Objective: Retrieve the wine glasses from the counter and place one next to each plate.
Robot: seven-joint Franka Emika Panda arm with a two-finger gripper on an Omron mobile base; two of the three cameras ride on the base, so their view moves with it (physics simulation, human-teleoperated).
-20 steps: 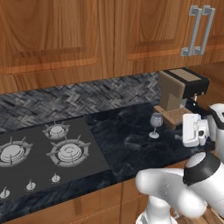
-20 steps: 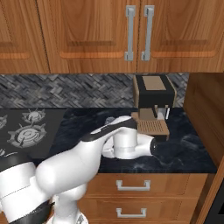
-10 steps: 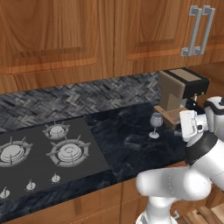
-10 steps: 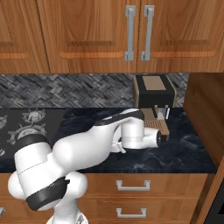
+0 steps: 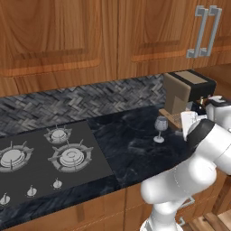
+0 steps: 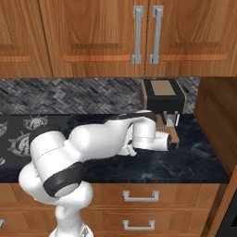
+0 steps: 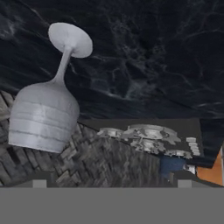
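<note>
Stemware first: one small clear grey-tinted stemmed wine glass (image 5: 160, 128) stands upright on the glossy black marble-look counter (image 5: 135, 149), just in front of the brown box-shaped coffee machine with a dark top (image 5: 184, 94), as I see it in the left base view. In my hand view the same glass (image 7: 46, 101) appears rolled upside down, foot towards the top of the picture and bowl towards the lower left, with the black worktop (image 7: 153, 61) behind it; that roll belongs to the camera, not the glass. The dark gas hob with silver burners (image 5: 43, 158) lies well apart from the glass, to the left along the counter, and shows small in the hand view (image 7: 148, 138) past the herringbone grey tiled backsplash (image 5: 81, 103).

My arm's wrist reaches over the counter beside the coffee machine (image 6: 163, 95). The gripper's jaws stand at their widest, and nothing sits between them. Its finger tips (image 7: 39, 183) are near the bowl but apart from it.

Brown wooden wall cabinets with silver bar handles (image 6: 144, 34) hang above. I can read no brand, label or lettering anywhere.
</note>
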